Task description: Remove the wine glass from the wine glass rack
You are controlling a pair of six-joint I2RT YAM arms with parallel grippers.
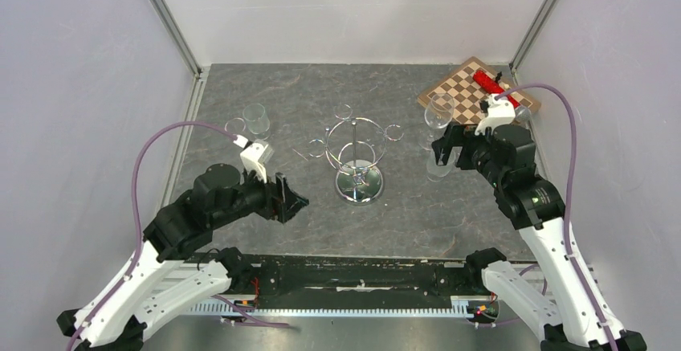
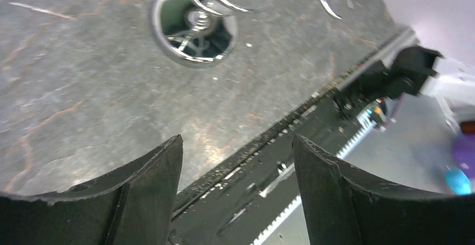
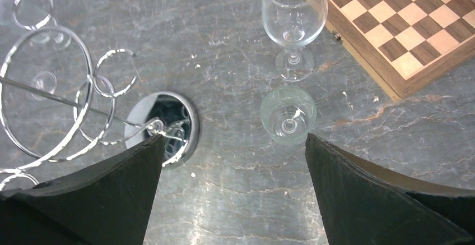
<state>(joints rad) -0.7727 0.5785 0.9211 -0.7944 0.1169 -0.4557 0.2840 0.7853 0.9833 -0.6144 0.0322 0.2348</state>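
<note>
Two glasses stand upright on the grey marbled table (image 1: 265,86), to the right of the wine glass rack (image 1: 359,184). The near glass (image 3: 288,115) is seen from straight above, under the right gripper (image 3: 233,138). The jaws of this gripper are spread wide, and its black fingers touch neither the glass nor the rack. This glass is off the rack, near the round mirrored base but apart from it. The far wine glass (image 3: 294,21) stands just behind it, close to the edge of a chessboard (image 3: 403,26). On the chessboard lies a red object (image 1: 490,83) that I cannot identify. The rack stands in the middle of the table. The left gripper (image 2: 237,139) hangs at the near left of the rack, its jaws also wide, with nothing between them. At the far left stand a clear glass (image 1: 255,118) and a second clear glass (image 1: 235,126).
</note>
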